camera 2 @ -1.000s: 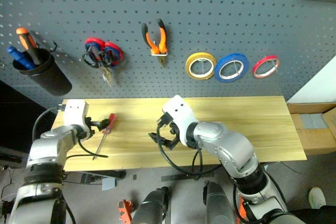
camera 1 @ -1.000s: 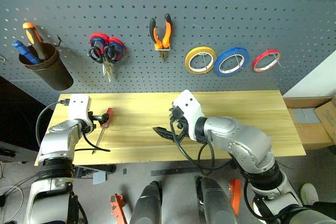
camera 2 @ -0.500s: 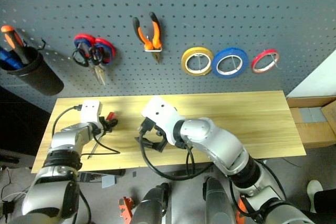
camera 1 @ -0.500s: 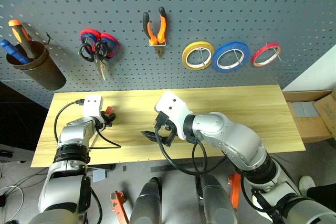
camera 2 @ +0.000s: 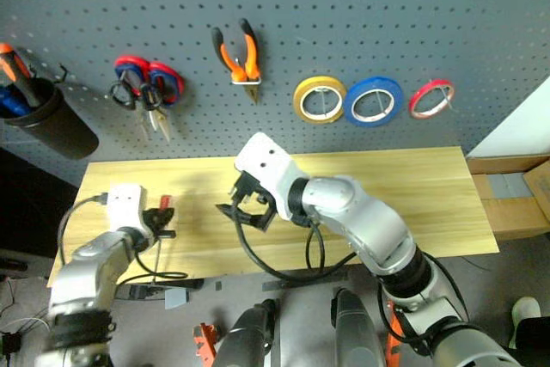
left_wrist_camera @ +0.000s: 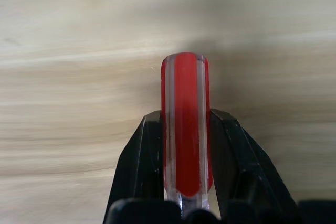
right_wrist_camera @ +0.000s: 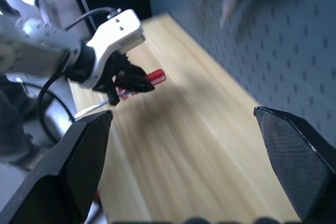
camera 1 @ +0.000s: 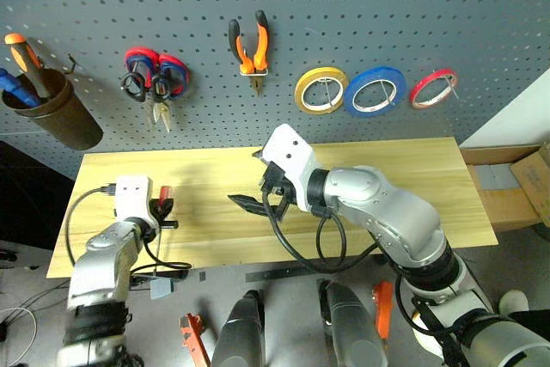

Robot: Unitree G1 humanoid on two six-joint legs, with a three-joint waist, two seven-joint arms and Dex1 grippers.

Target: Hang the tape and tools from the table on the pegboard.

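My left gripper [camera 1: 163,209] is shut on the red handle of the slim screwdriver [left_wrist_camera: 185,124], over the left end of the table [camera 1: 412,180]. The handle's tip pokes out past the fingers [left_wrist_camera: 137,166]; the shaft is mostly hidden. My right gripper [camera 1: 256,183] hovers open over the table's middle with nothing between its fingers, and its wrist view shows the held screwdriver [right_wrist_camera: 151,78]. On the pegboard [camera 1: 361,6] hang the blue tape [camera 1: 375,92], the orange-and-black pliers [camera 1: 251,44] and the black-handled scissors [camera 1: 135,85].
A yellow roll [camera 1: 321,92] and a thin red roll [camera 1: 432,88] flank the blue tape. Red-and-blue scissors [camera 1: 163,70] hang by the black ones. A dark cup [camera 1: 51,113] at the far left holds orange and blue screwdrivers. Cardboard boxes [camera 1: 516,182] sit beyond the table's right end.
My left gripper has shut on the screwdriver's handle and drawn it back toward the table's front edge. The right gripper has risen a little, still open. The camera view shifted.
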